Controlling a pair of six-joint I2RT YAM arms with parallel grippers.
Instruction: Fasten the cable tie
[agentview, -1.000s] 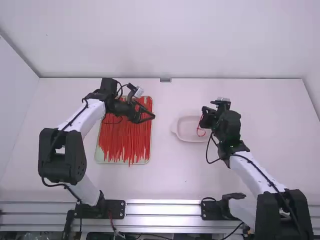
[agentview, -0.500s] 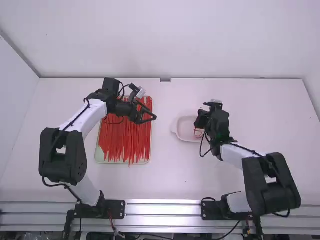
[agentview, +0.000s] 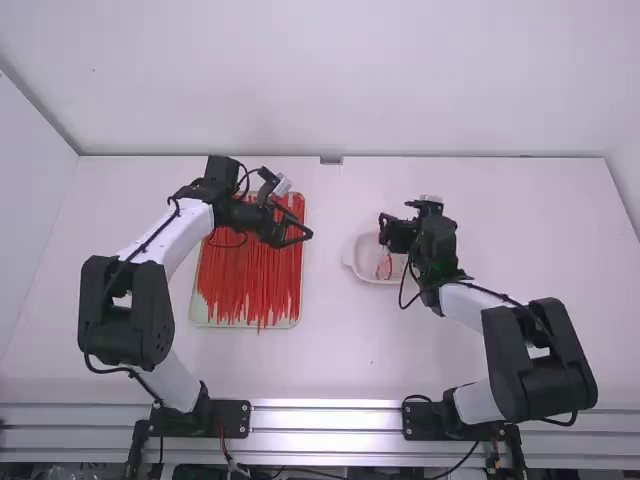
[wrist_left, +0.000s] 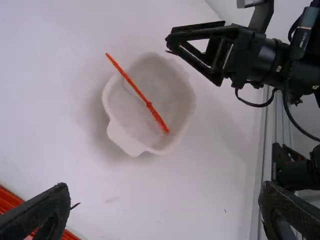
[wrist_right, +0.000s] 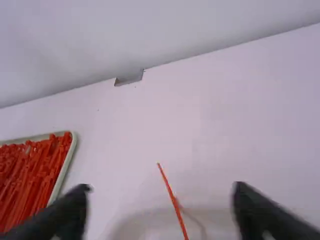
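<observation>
One red tie (wrist_left: 137, 93) lies slantwise in the white bowl (wrist_left: 114, 134), one end poking past its rim. Right gripper (agentview: 384, 232) hangs just above the bowl, fingers wide and empty. Left gripper (agentview: 296, 234) hovers over the tray (agentview: 196, 308), fingers wide too.

R wrist view: cable tie (wrist_right: 172, 200) lower end cut off; tray (wrist_right: 68, 159) cropped at edge
</observation>
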